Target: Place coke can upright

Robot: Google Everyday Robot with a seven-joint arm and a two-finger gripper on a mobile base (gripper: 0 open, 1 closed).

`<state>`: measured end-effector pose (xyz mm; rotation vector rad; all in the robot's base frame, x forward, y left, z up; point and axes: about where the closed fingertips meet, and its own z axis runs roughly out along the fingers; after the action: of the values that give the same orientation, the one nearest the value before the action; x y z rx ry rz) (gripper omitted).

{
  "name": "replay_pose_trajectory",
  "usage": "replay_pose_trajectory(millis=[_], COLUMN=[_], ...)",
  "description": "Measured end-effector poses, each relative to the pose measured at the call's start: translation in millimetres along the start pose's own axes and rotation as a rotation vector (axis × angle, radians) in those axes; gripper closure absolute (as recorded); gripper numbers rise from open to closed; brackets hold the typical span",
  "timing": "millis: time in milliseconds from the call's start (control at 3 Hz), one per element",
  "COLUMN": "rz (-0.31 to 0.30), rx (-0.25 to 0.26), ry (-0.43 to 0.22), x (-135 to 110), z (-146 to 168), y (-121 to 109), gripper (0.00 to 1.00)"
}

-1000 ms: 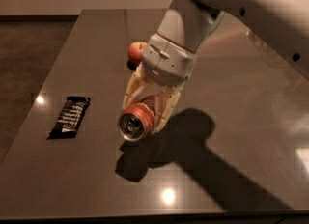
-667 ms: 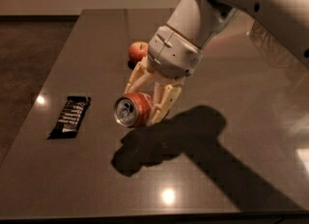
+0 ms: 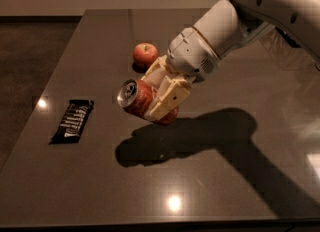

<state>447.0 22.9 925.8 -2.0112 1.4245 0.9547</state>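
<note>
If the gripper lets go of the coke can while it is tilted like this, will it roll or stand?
Probably it would roll: the coke can is a smooth cylinder, held tilted by the gripper above the table. Its thin wall may dent under a hard squeeze. Set upright, its flat end should stand steadily.

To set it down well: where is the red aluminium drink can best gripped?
Grip the red aluminium drink can around the middle of its round wall, from the side, as the gripper above the dark table does: the flat ends are free.
</note>
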Motion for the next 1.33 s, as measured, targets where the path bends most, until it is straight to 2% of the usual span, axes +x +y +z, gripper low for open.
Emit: replay_pose_trajectory(millis=[333,667,1333], rz=[0.109,0.149,0.146], rx=[0.037,0.078,0.193], ry=[-0.123,-0.240,-0.409], x=[4.9,5.2,13.0], z=[0.1,-2.4,-10.0], y=[-5.7,-9.8,-13.7], gripper=[1.00,1.00,1.00])
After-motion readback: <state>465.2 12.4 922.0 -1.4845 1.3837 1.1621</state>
